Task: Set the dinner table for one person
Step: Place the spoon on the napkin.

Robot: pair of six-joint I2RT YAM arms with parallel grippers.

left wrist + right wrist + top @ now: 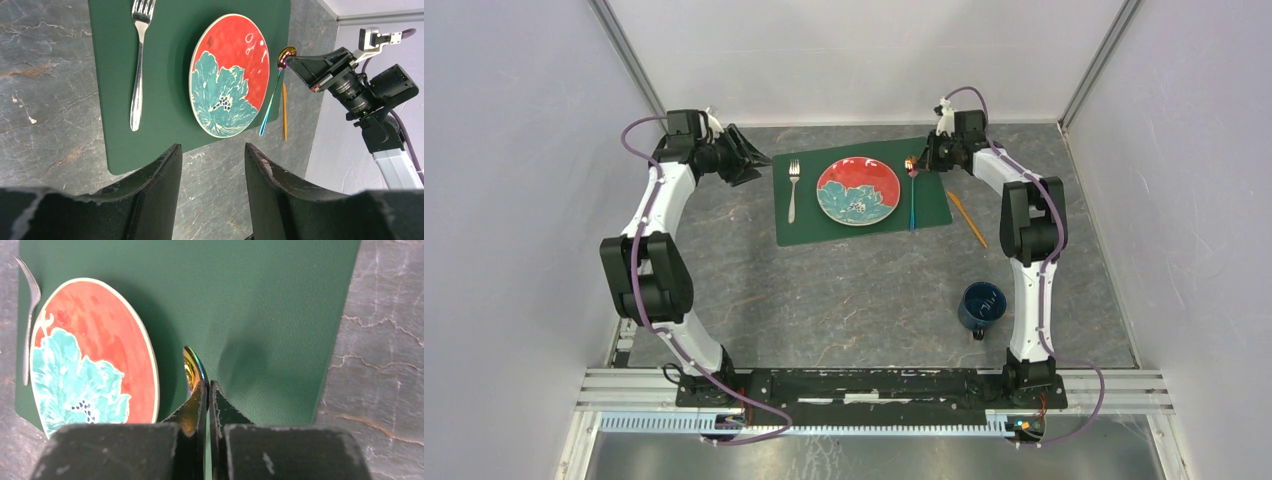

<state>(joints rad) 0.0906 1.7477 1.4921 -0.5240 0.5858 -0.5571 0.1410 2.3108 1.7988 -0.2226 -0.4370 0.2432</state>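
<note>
The right claw (207,387) is pinched shut on the iridescent spoon (191,367) near its bowl, apparently laying it on the green placemat (260,300) right of the plate (95,350), opposite the fork (793,190). The left claw (212,150) hangs spread and empty beside the mat, over the grey surface (864,290) carrying everything.

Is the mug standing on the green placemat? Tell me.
No, the mug stands on the bare dinner table, well off the placemat.
</note>
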